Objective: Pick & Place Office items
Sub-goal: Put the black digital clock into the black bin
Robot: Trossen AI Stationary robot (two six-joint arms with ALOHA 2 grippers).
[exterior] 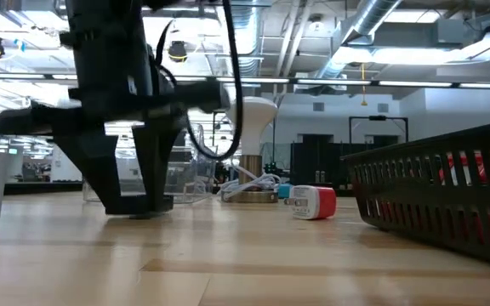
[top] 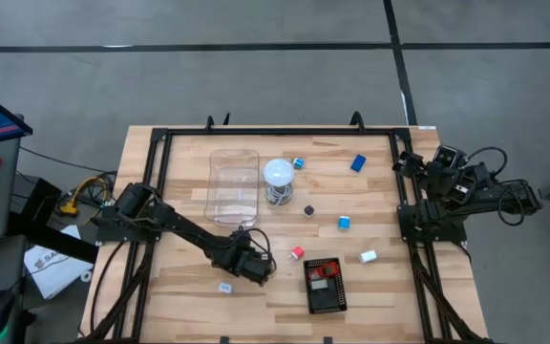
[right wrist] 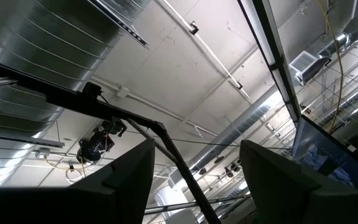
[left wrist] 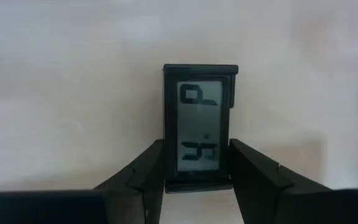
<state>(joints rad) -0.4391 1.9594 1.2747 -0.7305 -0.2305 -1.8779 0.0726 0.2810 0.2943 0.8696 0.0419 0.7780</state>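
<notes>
Office items lie scattered across the wooden table (top: 189,287): blue blocks (top: 358,163) toward the far side, a red-and-white block (exterior: 315,202) near the black tray (top: 325,286), which holds red pieces. Left gripper (left wrist: 197,180), low over open boards at the near edge, clamps a small black display unit (left wrist: 199,124) between its fingers (left wrist: 148,180). Right gripper (right wrist: 194,180), parked at the right rail, points spread fingers at ceiling ducts. A clear box (top: 233,185) stands mid-table.
</notes>
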